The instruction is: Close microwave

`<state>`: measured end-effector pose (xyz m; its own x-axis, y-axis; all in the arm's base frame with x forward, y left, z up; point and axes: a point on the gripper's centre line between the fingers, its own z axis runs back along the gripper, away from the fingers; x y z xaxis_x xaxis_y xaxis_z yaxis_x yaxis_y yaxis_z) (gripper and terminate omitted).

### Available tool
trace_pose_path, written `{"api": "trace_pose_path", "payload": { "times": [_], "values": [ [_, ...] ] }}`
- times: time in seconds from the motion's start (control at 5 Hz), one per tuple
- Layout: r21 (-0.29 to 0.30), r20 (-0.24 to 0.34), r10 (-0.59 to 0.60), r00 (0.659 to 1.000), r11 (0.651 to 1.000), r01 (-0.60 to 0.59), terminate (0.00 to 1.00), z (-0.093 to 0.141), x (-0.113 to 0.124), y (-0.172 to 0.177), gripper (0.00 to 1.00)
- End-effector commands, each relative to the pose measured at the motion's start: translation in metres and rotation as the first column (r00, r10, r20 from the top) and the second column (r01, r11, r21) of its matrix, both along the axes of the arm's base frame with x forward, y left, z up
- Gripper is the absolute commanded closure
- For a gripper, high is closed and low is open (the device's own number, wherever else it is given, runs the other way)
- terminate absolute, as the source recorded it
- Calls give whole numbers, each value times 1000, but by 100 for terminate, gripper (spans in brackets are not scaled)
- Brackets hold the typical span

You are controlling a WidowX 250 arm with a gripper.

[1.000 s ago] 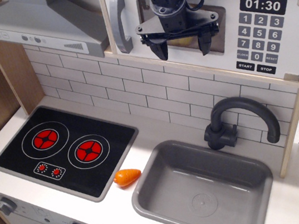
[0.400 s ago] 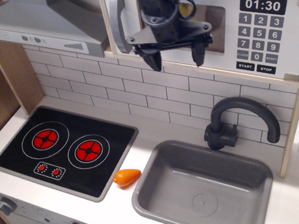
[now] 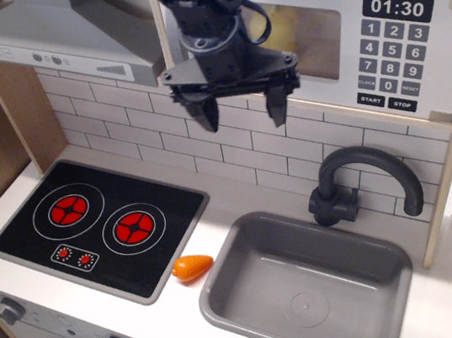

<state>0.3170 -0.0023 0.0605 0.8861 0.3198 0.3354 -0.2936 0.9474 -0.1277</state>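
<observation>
My gripper [image 3: 237,114] hangs in front of the tiled backsplash [image 3: 240,146] with both fingers [image 3: 206,112] pointing down and spread wide apart, holding nothing. The toy microwave [image 3: 333,34] sits above and behind my fingertips, running off to their right in the picture. Its white door looks flush with the cabinet front, though my wrist covers the door's left part, so I cannot see the handle. The window [image 3: 303,30] shows just up and to the right of my fingers, with something yellowish behind it. Farther right are the black clock [image 3: 397,7] reading 01:30 and the grey keypad [image 3: 389,64]. My fingertips are clear of the microwave, below its lower edge. The grey range hood [image 3: 61,32] lies up and to the left of my fingers. Below them are the sink [image 3: 306,280], the black faucet [image 3: 364,178], the two-burner hob [image 3: 98,222] and an orange toy carrot [image 3: 192,267].
</observation>
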Motion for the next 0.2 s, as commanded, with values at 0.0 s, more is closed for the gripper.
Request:
{"api": "trace_pose_path", "payload": {
  "times": [0.0],
  "values": [
    [1,53,-4,999,1000,4,100,26,6,-1,0]
  ]
}}
